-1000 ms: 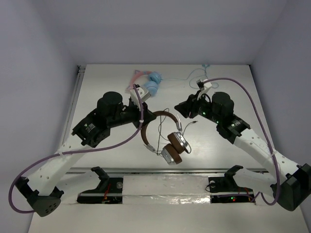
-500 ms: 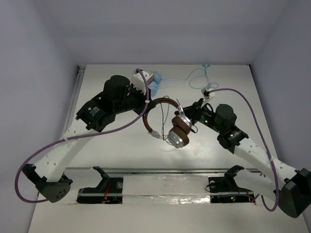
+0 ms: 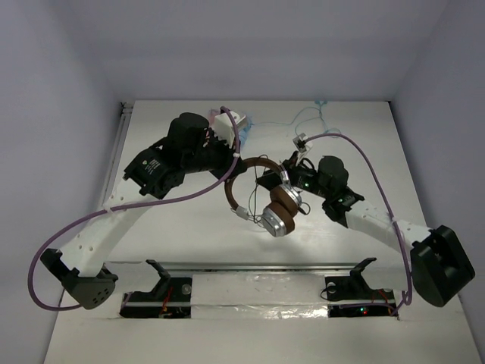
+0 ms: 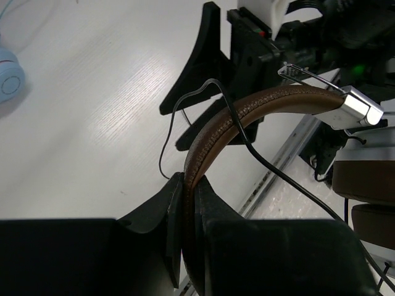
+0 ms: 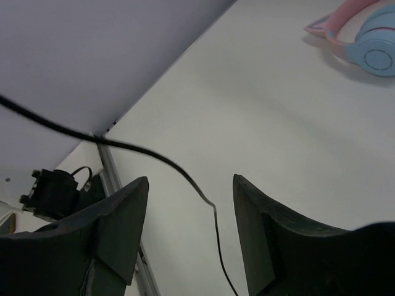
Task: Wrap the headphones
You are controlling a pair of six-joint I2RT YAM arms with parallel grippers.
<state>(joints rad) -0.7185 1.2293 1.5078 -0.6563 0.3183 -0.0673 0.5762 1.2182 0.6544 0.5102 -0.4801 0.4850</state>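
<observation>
Brown-and-silver headphones [image 3: 282, 206] near the centre of the table [image 3: 178, 236]

The stitched brown headband [image 4: 247, 111] arches up, its upper-left part pinched tight in the left tool [image 4: 190, 185]. Both silver earcups [image 3: 274, 222], with brown pads, sit together at the arc's 4 o'clock end. The thin black cable [image 4: 271, 169] drapes loosely across the band.

A robotics lab is indicated: a white surface [image 3: 189, 243] is enclosed by blank walls [image 3: 258, 53], with left arm [image 3: 114, 224] and right arm [image 3: 371, 222] bolted on.
</observation>
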